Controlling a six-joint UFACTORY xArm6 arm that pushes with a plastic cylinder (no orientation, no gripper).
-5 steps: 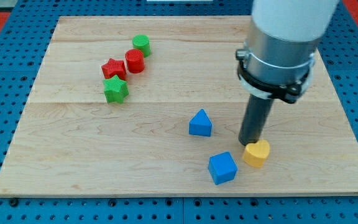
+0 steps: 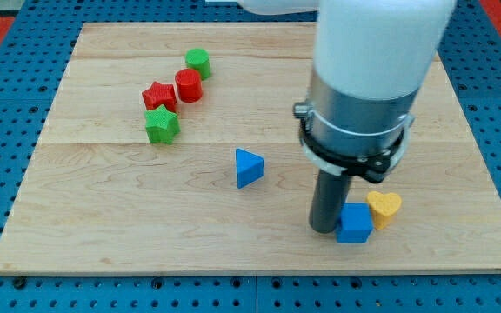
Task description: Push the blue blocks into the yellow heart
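Note:
The yellow heart lies near the board's bottom right. A blue cube sits against its left side, touching it. My tip is down on the board right at the cube's left side. A blue triangular block lies apart, to the upper left of my tip, near the middle of the board. The arm's wide body hides part of the board above the cube and heart.
A cluster stands at the upper left: a green cylinder, a red cylinder, a red star and a green star. The board's bottom edge runs just below the cube.
My tip moved left and down, from above the heart to the cube's left. The blue cube slid right against the heart; the heart shifted right. The blue triangle moved left and turned.

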